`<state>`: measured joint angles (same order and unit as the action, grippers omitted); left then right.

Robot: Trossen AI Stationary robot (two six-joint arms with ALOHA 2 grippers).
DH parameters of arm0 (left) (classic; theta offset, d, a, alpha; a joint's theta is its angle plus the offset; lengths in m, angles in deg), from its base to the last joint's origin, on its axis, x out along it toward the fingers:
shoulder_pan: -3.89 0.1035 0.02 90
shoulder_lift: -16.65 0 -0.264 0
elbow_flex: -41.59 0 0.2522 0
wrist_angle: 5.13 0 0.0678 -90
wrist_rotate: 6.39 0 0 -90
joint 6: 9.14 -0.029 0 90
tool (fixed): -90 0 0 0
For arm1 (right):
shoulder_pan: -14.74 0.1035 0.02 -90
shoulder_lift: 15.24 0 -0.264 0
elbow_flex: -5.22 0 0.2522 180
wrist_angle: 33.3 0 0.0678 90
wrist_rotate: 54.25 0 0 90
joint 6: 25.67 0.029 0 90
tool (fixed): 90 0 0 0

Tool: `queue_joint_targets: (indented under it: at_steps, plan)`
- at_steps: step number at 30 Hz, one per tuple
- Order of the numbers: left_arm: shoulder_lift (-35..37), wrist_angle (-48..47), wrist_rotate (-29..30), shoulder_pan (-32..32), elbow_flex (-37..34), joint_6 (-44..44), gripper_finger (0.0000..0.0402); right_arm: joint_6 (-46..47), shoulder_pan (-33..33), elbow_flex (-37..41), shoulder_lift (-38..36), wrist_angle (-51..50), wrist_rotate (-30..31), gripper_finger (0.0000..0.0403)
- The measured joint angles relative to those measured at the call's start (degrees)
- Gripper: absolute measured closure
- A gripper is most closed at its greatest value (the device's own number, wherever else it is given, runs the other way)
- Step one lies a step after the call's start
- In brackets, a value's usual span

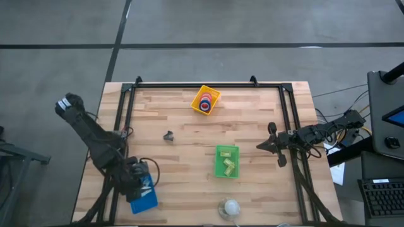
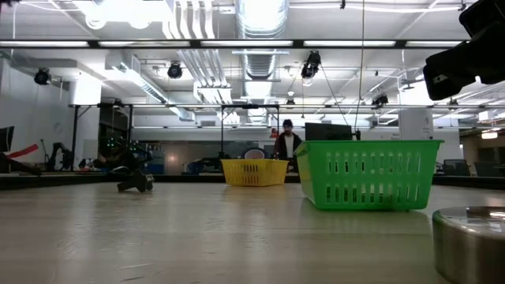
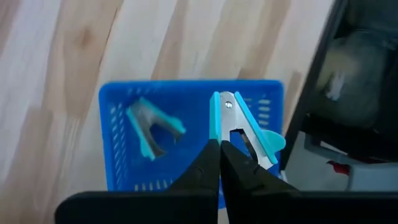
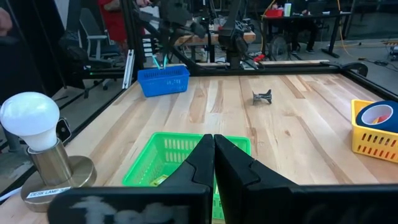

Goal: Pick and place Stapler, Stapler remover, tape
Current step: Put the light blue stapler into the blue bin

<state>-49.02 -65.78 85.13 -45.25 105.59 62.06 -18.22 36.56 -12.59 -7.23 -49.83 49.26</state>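
Observation:
My left gripper (image 1: pixel 140 184) hangs over the blue bin (image 1: pixel 144 197) at the table's near left corner, shut on a teal staple remover (image 3: pixel 241 127). A second teal remover (image 3: pixel 152 129) lies on the bin's floor. A dark staple remover (image 1: pixel 168 135) rests on the bare wood near the table's middle. The yellow bin (image 1: pixel 206 101) at the far edge holds red and blue tape rolls (image 1: pixel 206 103). The green bin (image 1: pixel 227 161) holds yellow-green staplers (image 1: pixel 229 166). My right gripper (image 1: pixel 273 146) waits shut above the table's right side. My left gripper pinches the teal staple remover between its two fingers (image 3: pixel 205 168), coming from above and pointing down into the blue bin. The fingertips hide the exact spot; the riveted end (image 3: pixel 228 106) and a teal handle (image 3: pixel 270 142) stick out past them. It sits above the bin's floor.
A desk lamp with a white bulb (image 1: pixel 230 207) stands at the near edge, below the green bin. A black frame (image 1: pixel 208 84) runs along the far edge and both sides. Bare wood lies between the bins. A person (image 2: pixel 287 143) stands in the room beyond the table.

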Motion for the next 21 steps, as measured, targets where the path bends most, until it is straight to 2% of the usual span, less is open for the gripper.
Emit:
queue_joint_targets:
  at_steps: [4,11,21]
  plan:
    - [-0.02,2.28,-0.62,-1.43,-3.03,4.22,0.0399,0.01,-0.02,0.00,0.00,0.00,-0.01,0.0394]
    - [-0.02,14.79,-0.66,-1.49,-9.35,4.39,0.0396,0.01,-0.02,0.00,0.00,0.00,0.01,0.0394]
    - [-0.02,19.70,-4.09,-1.47,-16.38,11.95,0.0388,0.01,0.00,0.00,0.00,0.00,0.01,0.0394]
